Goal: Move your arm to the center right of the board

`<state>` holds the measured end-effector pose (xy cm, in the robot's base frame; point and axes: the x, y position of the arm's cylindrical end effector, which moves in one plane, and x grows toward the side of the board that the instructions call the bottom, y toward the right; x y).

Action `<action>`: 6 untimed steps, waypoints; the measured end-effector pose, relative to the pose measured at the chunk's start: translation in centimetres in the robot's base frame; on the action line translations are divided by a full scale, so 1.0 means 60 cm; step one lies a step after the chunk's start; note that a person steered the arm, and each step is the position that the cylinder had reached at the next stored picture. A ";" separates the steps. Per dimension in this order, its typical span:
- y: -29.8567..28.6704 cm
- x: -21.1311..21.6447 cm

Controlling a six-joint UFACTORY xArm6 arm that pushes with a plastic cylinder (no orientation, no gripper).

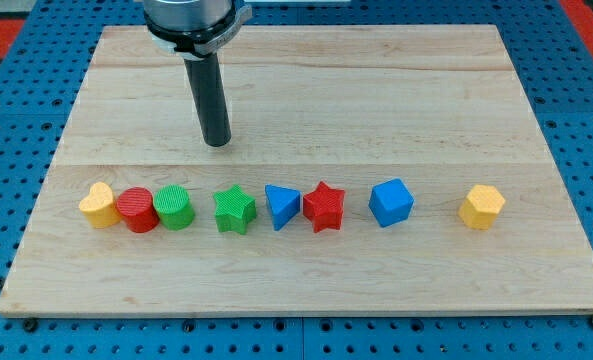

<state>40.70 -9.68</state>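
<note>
My tip rests on the wooden board, left of centre and above the row of blocks. The blocks lie in a line across the lower half. From the view's left: a yellow heart, a red cylinder, a green cylinder, a green star, a blue triangle, a red star, a blue cube and a yellow hexagon. The tip is behind the row of blocks and touches no block.
The board lies on a blue perforated table. The yellow heart, red cylinder and green cylinder touch each other. The arm's grey flange hangs over the board's top edge.
</note>
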 end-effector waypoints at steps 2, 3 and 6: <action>0.003 -0.002; 0.078 -0.004; 0.599 0.040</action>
